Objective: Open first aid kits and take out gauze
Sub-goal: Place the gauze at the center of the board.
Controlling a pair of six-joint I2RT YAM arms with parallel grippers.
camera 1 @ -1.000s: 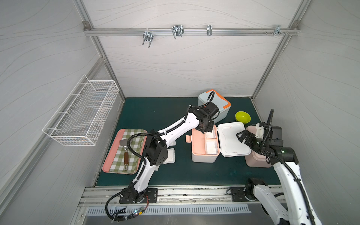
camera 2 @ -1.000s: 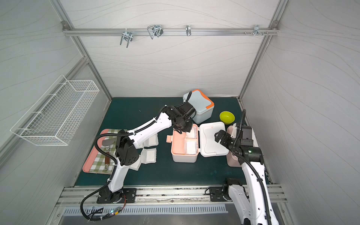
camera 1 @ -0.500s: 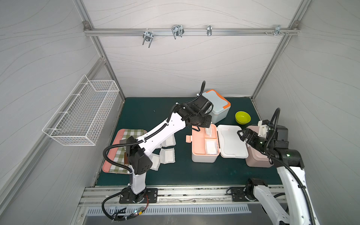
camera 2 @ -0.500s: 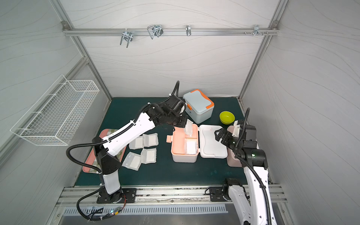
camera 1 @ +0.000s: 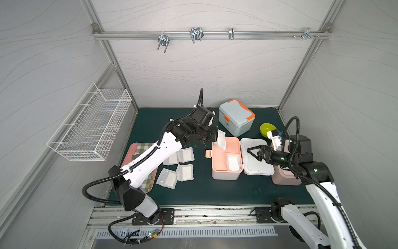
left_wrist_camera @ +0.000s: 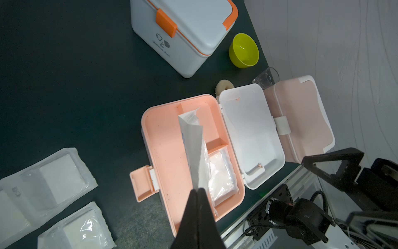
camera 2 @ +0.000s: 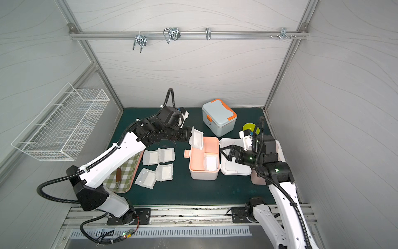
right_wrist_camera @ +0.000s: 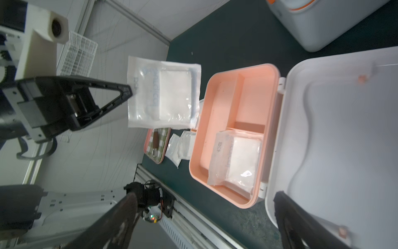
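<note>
In both top views we look down from high at the front, seeing the whole dark green table mat (camera 1: 215, 194). From the left wrist we hover close over the open white plastic box with peach insert (left_wrist_camera: 165, 140); from the right wrist we share that box (right_wrist_camera: 219, 103), nearer, from its lid side.

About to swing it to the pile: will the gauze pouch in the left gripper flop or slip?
Probably semi-stiff: the gauze pouch looks mostly flat, pinched at one edge by the left gripper. Likely light: thin pad in film. Glossy film might slip.
</note>
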